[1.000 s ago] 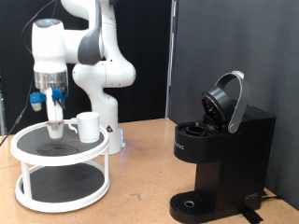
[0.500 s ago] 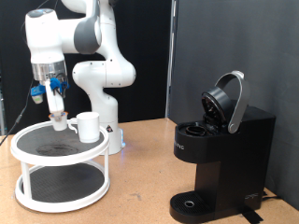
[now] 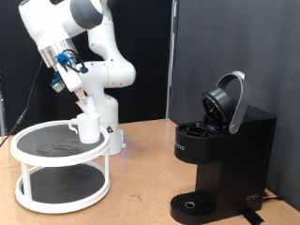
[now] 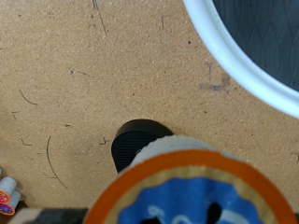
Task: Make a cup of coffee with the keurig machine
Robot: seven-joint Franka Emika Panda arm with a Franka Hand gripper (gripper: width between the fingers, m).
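Pincer [image 3: 82, 97] sits upper left of the exterior frame, tilted, tip pointing down-right, w/ a small white piece at its end, the coffee pod; the fingers are closed on it, though just how far apart they are can't be told. Wrist view helps: frame bottom is filled by an orange-rimmed blue-and-white round thing [image 4: 187, 191], the held pod, w/ a dark round part [image 4: 138, 143] behind it, brown desk [image 4: 84, 75] beyond, white rack rim [image 4: 245, 65] at upper right. Just below the pincer, the cup [image 3: 88, 127] stands upright on the top shelf of a white two-tier round rack [image 3: 58, 175], lower left, not touched. The keurig machine [image 3: 223, 161] is well apart at the right of frame, lid up, chamber open, drip base bare, no cup under the spout. Judgement: step in hand looks like carrying the pod from rack toward the brewer; cup not yet placed. That calls for a long traverse rightward, then lining the pod up w/ the open chamber.
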